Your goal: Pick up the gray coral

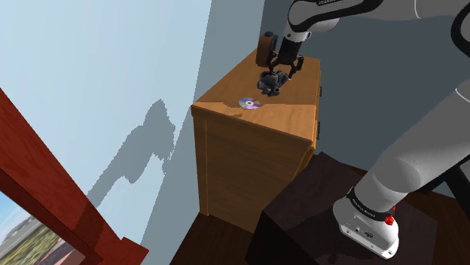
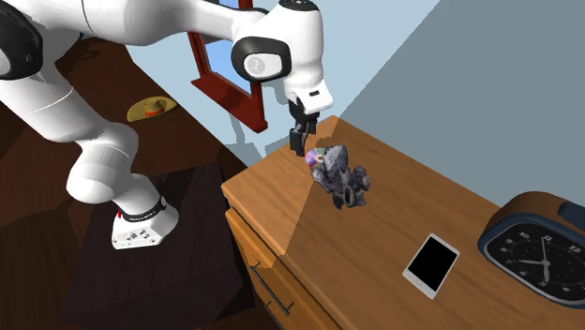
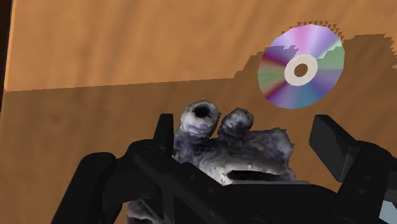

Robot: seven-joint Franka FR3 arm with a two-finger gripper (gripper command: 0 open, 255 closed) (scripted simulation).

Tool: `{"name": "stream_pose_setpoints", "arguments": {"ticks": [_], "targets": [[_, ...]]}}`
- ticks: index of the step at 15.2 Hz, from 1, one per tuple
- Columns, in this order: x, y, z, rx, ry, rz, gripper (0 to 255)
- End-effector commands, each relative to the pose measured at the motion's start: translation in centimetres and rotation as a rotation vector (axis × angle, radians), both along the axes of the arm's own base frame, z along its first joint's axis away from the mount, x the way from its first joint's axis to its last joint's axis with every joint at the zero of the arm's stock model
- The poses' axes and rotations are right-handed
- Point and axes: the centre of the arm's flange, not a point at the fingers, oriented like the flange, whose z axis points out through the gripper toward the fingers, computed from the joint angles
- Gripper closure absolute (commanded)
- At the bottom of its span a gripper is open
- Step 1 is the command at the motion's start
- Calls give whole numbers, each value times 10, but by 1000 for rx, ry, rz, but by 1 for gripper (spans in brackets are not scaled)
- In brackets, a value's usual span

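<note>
End effector point(image 3: 247, 125) fingers apart w/ gray coral point(image 3: 245, 151) btwn; CD point(image 3: 301, 67) nearby.

Hand point(image 3: 245, 125) low, fingers point(image 3: 332, 139) apart

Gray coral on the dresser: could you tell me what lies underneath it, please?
The gray coral sits on the wooden dresser top; the open gripper straddles it from above. The contact patch itself is covered.

The shoulder view looks down from beside the stand point(image 1: 301, 218) at the distant dresser point(image 1: 248, 166). The second exterior view, nearer, faces back across the dresser top. The wrist view hangs close above it. All share the gray coral point(image 1: 270, 81) point(image 2: 339, 175) point(image 3: 235, 143).
</note>
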Motion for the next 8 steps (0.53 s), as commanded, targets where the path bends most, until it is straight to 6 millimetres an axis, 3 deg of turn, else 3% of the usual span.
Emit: {"name": "stream_pose_setpoints", "arguments": {"ticks": [1, 8], "targets": [[17, -18, -4, -7, -17, -73, 0], [58, -87, -9, -31, -72, -318, 0]]}}
